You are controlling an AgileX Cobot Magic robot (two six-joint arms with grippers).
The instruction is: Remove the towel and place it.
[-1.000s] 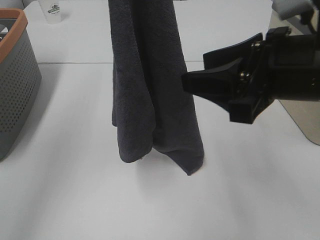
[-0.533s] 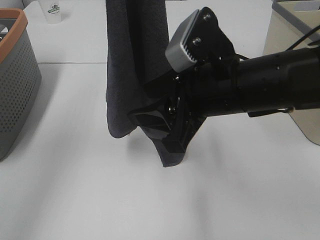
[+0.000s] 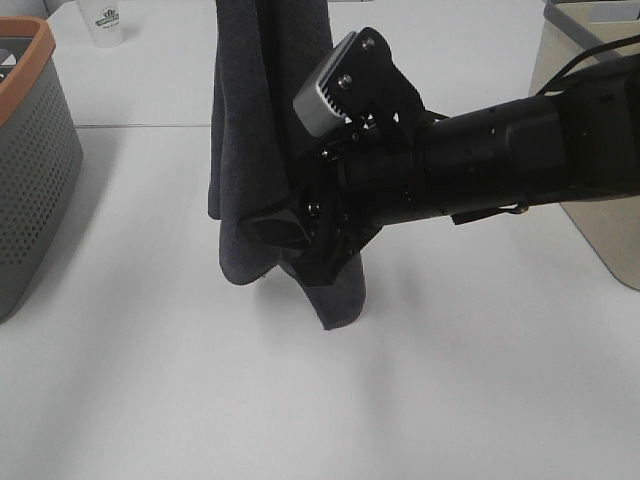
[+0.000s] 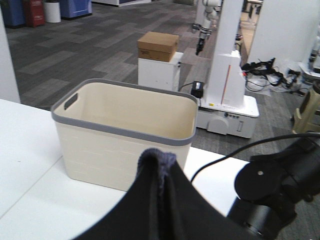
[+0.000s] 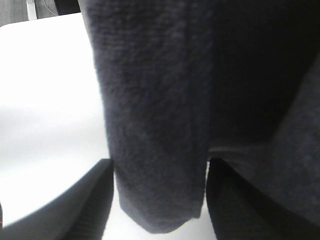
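The dark charcoal towel (image 3: 265, 110) hangs straight down from above the exterior view, its lower corner just above the white table (image 3: 150, 400). My left gripper is outside the exterior view. In the left wrist view the towel (image 4: 157, 195) is bunched to a peak where the fingers sit and hides them. My right gripper (image 3: 295, 245) reaches in from the right, open. Its fingers (image 5: 75, 205) stand one on each side of the towel's lower fold (image 5: 155, 125), which hangs loose between them.
A grey perforated basket with an orange rim (image 3: 30, 170) stands at the left edge. A cream basket with a grey rim (image 3: 590, 70) stands at the right, also in the left wrist view (image 4: 125, 135). A white cup (image 3: 103, 22) stands at the back.
My right arm has swung left and turned its gripper. It went from beside the towel to straddling its lower part. The towel's bottom has shifted a little left.
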